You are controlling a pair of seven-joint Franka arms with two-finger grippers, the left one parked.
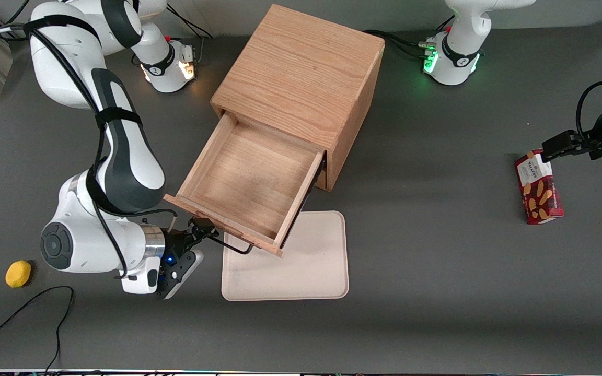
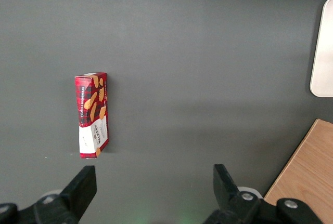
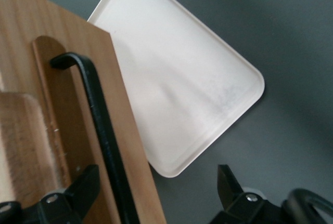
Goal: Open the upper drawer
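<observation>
Dark grey matte table fills the front frame and carries everything noted below.

Light oak cabinet, a box with visible grain, stands at top centre of the front frame, set at an angle to the table edges.

Upper drawer, a wide shallow box of light oak, is drawn far out of the cabinet toward the front camera. It occupies the centre of the frame, and its wooden floor and four walls are in plain sight. Its long thin black wire handle runs along the front panel, which overhangs one corner of the tray.

Cream rectangular plastic tray with rounded corners lies flat on the table at lower centre of the frame, nearer the camera than the cabinet.

Black two-finger gripper of the working arm sits at the drawer's front panel, at the handle's end nearer the working arm. In the right wrist view the gripper is released: its fingers are spread wide. The handle bar passes between them, and neither finger is seen pressing on it.

Red tartan biscuit box lies flat toward the parked arm's end of the table, well apart from the cabinet.

Small yellow rounded object rests near the table edge at the working arm's end.
</observation>
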